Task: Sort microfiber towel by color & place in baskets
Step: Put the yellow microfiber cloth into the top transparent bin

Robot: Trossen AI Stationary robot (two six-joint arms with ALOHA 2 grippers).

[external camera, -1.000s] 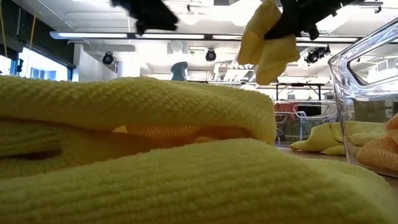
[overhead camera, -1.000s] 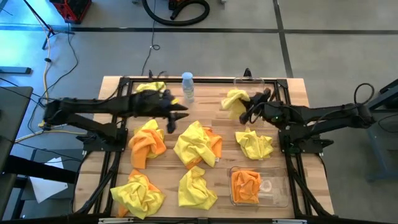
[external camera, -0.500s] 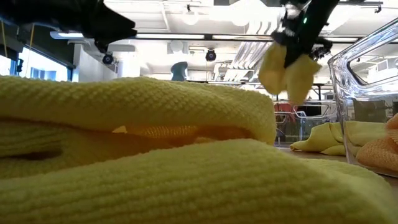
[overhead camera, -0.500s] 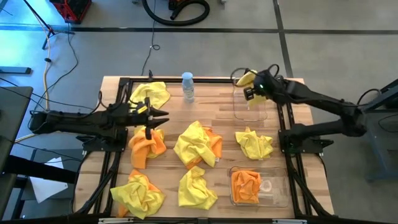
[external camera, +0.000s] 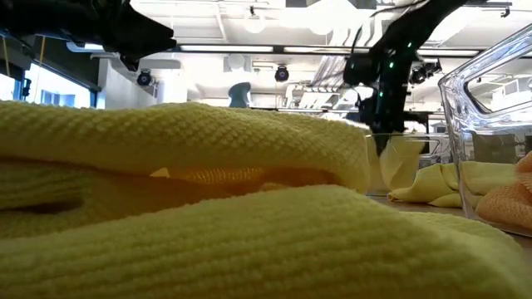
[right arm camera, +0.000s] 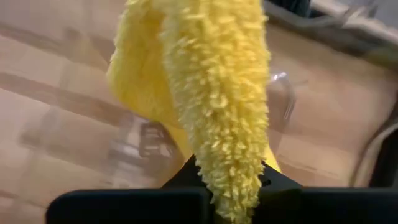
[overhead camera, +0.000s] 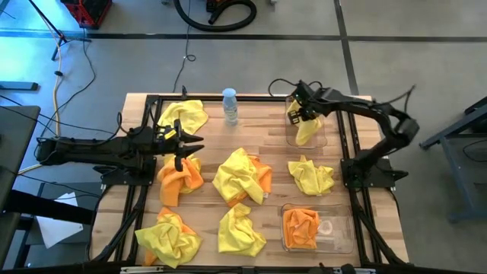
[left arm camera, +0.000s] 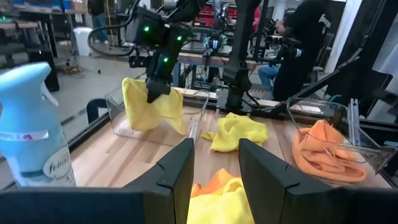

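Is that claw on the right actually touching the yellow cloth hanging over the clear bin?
Touching. In the right wrist view, the yellow towel rises straight out from between the right gripper fingers; the left wrist view shows it dangling from that gripper into the far basket.

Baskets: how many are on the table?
2: far-right basket, yellow towel hanging into it; near-right basket, holding an orange towel.

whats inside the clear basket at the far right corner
A yellow towel hangs into the far basket, gripped by the right pincer. The basket floor under it is mostly bare.
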